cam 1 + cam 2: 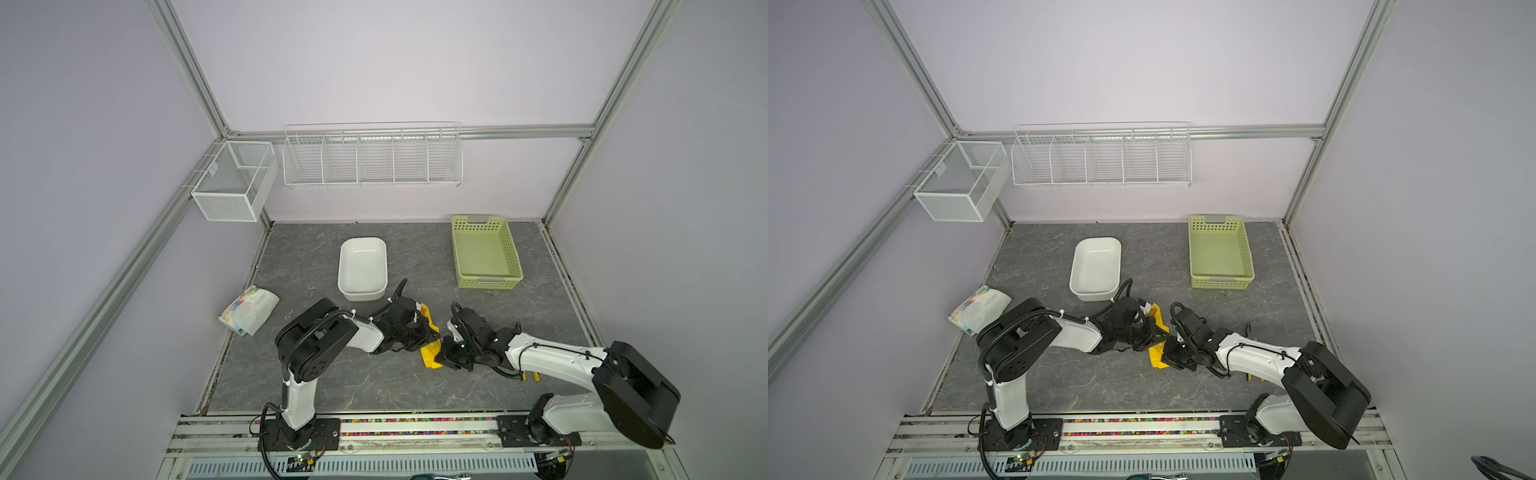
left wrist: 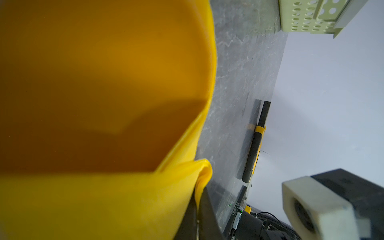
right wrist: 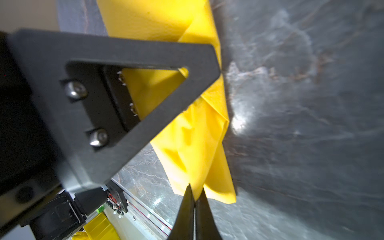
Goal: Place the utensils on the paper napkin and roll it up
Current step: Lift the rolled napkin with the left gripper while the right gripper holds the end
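Yellow paper napkin [image 1: 429, 358], folded into a narrow crumpled strip, sits at the front middle of the grey marbled table [image 1: 374, 386], just in front of the white tub [image 1: 340, 266], with the 2 grippers meeting over it in both top views. At the far left edge of the table lies a white packet [image 1: 249, 309] with colourful print, well apart from the napkin. Next comes the left gripper [image 1: 422, 338], reaching in from the left over the strip's middle, so that yellow shows both behind it and in front of it. Its jaws are closed, and in the left wrist view the paper [image 2: 104, 83] hangs right across the lens, a fold bunched against 1 dark finger, so it appears to be pinching the sheet. Just to the right, the right gripper [image 3: 195, 200] has its 2 black fingers [image 3: 182, 216] pressed tight together with the tips on the near end of the strip [image 3: 197, 145], nipping the edge of the paper. Farther right, the yellow-and-black pliers [image 2: 254, 149] lie flat on the table near the right edge, partly under the right arm in a top view. At the back right stands the green perforated basket [image 1: 457, 249], well clear of everything else.
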You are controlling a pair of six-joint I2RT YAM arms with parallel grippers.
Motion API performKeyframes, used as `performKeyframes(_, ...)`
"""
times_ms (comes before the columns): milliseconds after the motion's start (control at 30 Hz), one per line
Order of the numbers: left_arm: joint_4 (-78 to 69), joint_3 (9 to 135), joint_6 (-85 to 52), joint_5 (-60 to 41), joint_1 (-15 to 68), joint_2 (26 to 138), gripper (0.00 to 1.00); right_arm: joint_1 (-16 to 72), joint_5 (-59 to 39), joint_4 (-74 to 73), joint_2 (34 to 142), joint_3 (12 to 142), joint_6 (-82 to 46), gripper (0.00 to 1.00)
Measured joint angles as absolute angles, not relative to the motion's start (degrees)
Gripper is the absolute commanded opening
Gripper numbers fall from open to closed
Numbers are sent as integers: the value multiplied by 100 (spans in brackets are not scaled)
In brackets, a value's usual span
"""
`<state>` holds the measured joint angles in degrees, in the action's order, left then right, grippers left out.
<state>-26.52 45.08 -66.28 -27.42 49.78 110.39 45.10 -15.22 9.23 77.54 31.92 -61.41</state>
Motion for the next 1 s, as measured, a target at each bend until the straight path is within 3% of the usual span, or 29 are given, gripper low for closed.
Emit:
performKeyframes(700, -2469, 4654, -6431, -2840, 4978, 11089, 0, 4471, -1356, 943, 7717, 2950, -5972, 6)
performKeyframes(900, -1144, 5212, -5817, -2637, 4978, 10923, 1, 4471, -1415, 845, 7732, 2923, -5933, 6)
performKeyframes(1000, -123, 5763, -5339, -2506, 4974, 10862, 7, 4471, -1444, 781, 7769, 2923, -5905, 6)
